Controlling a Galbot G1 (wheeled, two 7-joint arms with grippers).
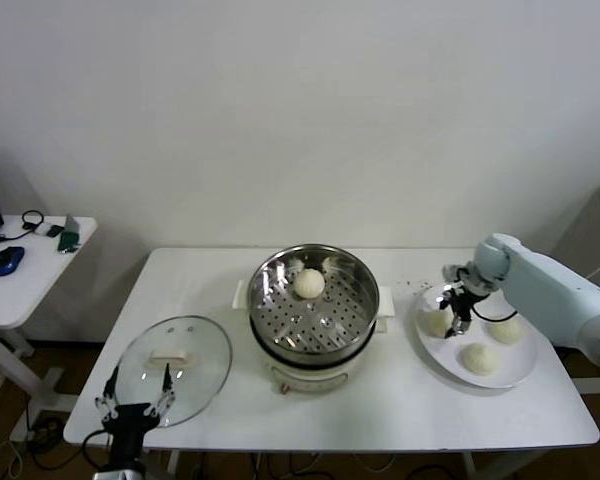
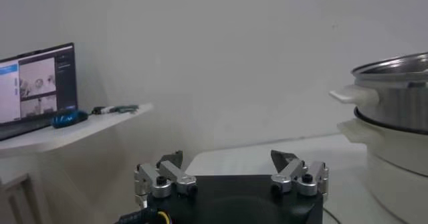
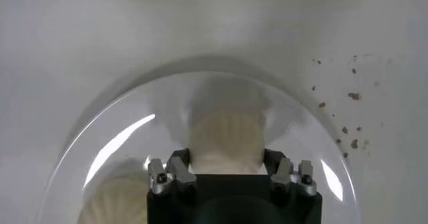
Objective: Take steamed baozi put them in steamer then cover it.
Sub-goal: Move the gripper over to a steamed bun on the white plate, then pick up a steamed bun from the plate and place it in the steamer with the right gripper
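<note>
On flat white plate [image 1: 515,370] at right, right gripper [image 1: 454,318] clenched on cream-white round bun [image 3: 226,138]. One bun [image 1: 309,283] sits in shiny steel steamer [image 1: 352,312], centre. Left gripper [image 1: 135,403] released, near-left by glass lid [image 1: 202,345].

The steamer [image 1: 313,305] is standing uncovered mid-table, its mouth lying open from above, with one baozi [image 1: 309,283] taking up the far part of the tray. Bare tabletop [image 1: 400,395] is running between the pot and the plate [image 1: 512,372]. The right gripper [image 1: 456,309] is crowding the plate's leftmost bun [image 1: 435,322], probably clamped on it. The glass lid [image 1: 175,366] is filling the left front corner, just beyond the parked left gripper [image 1: 135,397].
</note>
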